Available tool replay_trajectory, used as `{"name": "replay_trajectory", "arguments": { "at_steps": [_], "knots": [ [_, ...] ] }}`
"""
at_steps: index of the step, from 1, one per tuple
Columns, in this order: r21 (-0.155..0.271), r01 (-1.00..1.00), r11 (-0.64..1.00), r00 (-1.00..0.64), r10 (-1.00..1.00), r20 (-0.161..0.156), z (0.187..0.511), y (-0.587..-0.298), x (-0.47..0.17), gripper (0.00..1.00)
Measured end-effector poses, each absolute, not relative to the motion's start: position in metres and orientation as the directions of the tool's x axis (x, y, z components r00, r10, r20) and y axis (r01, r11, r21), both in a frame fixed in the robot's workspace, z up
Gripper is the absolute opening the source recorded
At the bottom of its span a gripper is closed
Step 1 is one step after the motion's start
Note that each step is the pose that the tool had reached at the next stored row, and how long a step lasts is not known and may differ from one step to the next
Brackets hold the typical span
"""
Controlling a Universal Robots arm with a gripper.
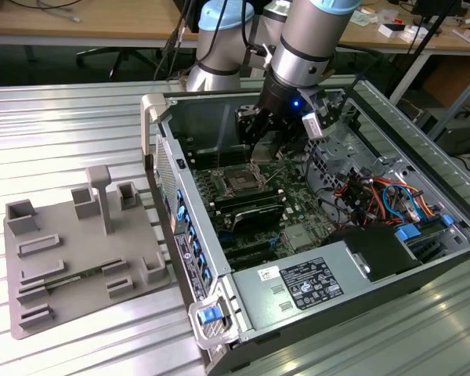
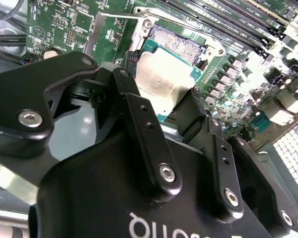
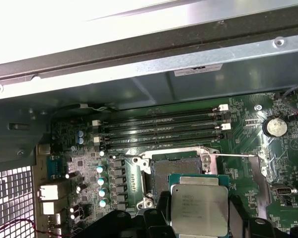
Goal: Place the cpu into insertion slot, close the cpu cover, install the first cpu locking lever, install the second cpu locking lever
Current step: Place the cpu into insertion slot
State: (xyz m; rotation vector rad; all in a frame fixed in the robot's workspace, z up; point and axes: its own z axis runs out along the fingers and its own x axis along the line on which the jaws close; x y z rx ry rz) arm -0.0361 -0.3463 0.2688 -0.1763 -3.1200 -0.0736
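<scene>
My gripper [image 2: 164, 101] is shut on the cpu [image 2: 161, 79], a flat square chip with a silver-grey top, gripped by two opposite edges between the black fingers [image 2: 134, 101]. The cpu [image 3: 198, 208] hangs tilted just above and beside the insertion slot [image 3: 176, 166], whose dark pin field [image 2: 176, 42] lies uncovered inside its silver rim. A thin wire locking lever [image 3: 236, 155] is swung out sideways from the slot. In the exterior view the gripper [image 1: 258, 141] reaches down into the open computer case, close over the insertion slot [image 1: 239, 182].
Long black memory slots [image 3: 161, 129] run beside the socket, with capacitors [image 3: 100, 186] and a coin battery [image 3: 274, 127] nearby. Case walls [image 1: 160, 157], a power supply [image 1: 313, 286] and coloured cables [image 1: 384, 196] surround the board. A grey fixture [image 1: 78, 258] sits outside the case at the exterior view's left.
</scene>
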Motion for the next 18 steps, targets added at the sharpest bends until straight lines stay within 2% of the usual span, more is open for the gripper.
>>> {"name": "replay_trajectory", "arguments": {
  "at_steps": [18],
  "knots": [
    [0.046,0.129,0.991,-0.992,0.128,0.018,0.2687,-0.3463,-0.0361,0.55]
  ]
}}
